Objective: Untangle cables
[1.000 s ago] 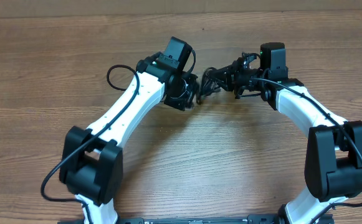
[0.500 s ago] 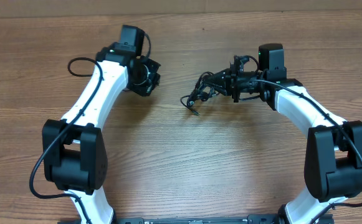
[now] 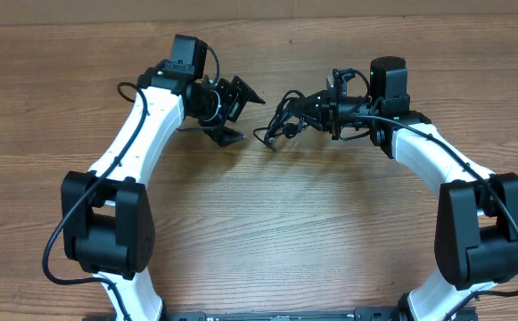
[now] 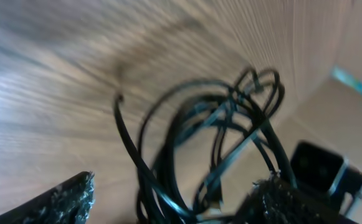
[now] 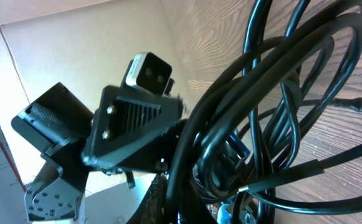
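Dangling from the right gripper (image 3: 324, 110), the cables (image 3: 282, 127) make one loose black knot of loops over the far middle of the wooden table (image 3: 285, 232). Whether the lowest loop touches the wood I cannot tell. That gripper is clamped on the right side of the bundle, and its wrist view is crowded with overlapping cords. Just to the left, with a small gap before the nearest loop, the left gripper (image 3: 239, 114) points at the tangle, jaws spread wide and holding nothing. Its wrist view shows the loops straight ahead, slightly blurred.
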`<state>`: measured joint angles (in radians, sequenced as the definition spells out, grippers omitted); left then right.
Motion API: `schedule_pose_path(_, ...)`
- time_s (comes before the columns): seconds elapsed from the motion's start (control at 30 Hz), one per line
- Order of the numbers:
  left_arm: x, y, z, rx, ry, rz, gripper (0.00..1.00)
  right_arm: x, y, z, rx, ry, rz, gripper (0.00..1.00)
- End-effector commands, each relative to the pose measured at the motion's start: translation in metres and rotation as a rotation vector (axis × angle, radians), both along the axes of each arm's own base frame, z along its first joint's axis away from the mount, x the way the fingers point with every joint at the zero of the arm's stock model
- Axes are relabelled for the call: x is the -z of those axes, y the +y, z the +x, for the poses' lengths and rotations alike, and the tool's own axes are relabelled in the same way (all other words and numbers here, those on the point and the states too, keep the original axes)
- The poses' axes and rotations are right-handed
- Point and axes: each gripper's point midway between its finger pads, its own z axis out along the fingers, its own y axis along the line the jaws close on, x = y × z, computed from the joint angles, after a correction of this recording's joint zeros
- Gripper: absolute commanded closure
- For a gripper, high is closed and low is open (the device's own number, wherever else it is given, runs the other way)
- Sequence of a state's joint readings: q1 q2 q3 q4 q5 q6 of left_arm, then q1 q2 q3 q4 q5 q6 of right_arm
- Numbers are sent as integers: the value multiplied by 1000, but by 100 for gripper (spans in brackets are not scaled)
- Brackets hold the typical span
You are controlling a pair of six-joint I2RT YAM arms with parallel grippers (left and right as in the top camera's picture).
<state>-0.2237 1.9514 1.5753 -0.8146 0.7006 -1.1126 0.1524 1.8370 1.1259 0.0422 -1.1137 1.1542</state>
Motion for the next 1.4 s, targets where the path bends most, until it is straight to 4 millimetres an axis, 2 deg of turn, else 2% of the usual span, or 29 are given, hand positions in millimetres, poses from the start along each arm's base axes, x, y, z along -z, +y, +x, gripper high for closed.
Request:
schedule_pose_path(0.0,-10,-20,-12,-1,86,-82,16,-20,2,2,-3,-49,12,96)
schedule_pose_path(0.2,-4,-41,-32,7,171,-62,11,-20,2,1,0,-35,15,96)
schedule_pose_path(0.3,-4,-52,-40,20,191,-61,22,-21,2,1,4,-3,24,96)
schedule_pose_path(0.4,-4,-61,-46,0,236,-60,28,-22,3,-1,7,56,43,96)
schedule_pose_path(0.6,4,-58,-44,-42,235,2,56,-24,4,-5,-10,96,65,96)
schedule_pose_path(0.67,5,-58,-44,-46,234,6,60,-24,4,-6,-9,108,68,96)
schedule_pose_path(0.73,6,-56,-43,-54,230,16,53,-24,4,-5,0,134,72,96)
schedule_pose_path(0.83,9,-54,-41,-62,221,38,25,-20,2,2,48,151,55,96)
schedule_pose_path(0.87,9,-54,-41,-61,220,39,19,-18,1,5,70,157,46,96)
schedule_pose_path(1.0,10,-53,-42,-44,211,43,4,-8,-8,23,191,155,-9,96)
schedule_pose_path(1.07,11,-51,-45,-47,227,50,0,-5,-11,29,237,187,-15,96)
schedule_pose_path(1.23,11,-50,-44,-97,269,47,0,-4,-14,35,284,214,-11,96)
schedule_pose_path(1.27,11,-49,-44,-110,276,50,5,-5,-13,34,284,218,-9,96)
schedule_pose_path(1.37,15,-45,-39,-160,282,79,44,-5,-8,31,267,227,-4,96)
